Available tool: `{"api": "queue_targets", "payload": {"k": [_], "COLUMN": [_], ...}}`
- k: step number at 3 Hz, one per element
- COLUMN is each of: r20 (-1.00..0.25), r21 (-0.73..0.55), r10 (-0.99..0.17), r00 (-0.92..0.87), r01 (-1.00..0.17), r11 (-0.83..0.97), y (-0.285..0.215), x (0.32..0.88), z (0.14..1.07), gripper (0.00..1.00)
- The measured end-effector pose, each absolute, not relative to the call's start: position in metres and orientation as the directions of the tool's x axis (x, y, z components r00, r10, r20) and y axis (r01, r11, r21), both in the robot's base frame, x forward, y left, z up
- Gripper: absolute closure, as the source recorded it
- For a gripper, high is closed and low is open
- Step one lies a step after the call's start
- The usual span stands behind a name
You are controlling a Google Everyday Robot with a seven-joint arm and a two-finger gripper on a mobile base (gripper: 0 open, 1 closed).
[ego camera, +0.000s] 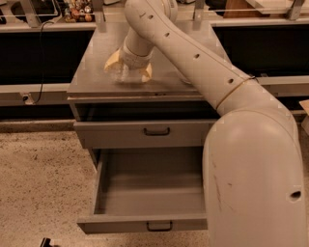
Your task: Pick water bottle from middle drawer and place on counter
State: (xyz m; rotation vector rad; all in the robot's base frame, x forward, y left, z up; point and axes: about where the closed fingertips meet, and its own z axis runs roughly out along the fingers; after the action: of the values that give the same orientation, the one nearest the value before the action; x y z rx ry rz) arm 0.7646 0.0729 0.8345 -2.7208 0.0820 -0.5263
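Observation:
The water bottle [123, 74], clear and hard to make out, stands on the counter [91, 53] near its front edge. My gripper [128, 68] is over it at the end of the white arm. Its two pale yellow fingers [112, 61] are spread wide, one on each side of the bottle, so the gripper is open. I cannot tell whether the fingers still touch the bottle. The middle drawer [149, 190] is pulled out below, with its black handle [159, 226] at the front. Its flat grey inside holds nothing.
A partly open grey drawer with a like handle [157, 130] sits just under the counter. My big white arm body [251, 183] fills the right foreground and hides the drawer's right end. Dark shelving and small items [77, 9] lie behind the counter. Speckled floor [38, 183] is at the left.

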Motion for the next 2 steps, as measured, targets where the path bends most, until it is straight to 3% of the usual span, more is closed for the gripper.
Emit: {"api": "queue_targets", "payload": {"k": [2], "r20": [0.369], "r21": [-0.276], "r10": [-0.088], "r00": [0.925], "r01": [0.019], "r11": [-0.961], "y": [0.068], "x": [0.762], "z": [0.851], "gripper": [0.0]}}
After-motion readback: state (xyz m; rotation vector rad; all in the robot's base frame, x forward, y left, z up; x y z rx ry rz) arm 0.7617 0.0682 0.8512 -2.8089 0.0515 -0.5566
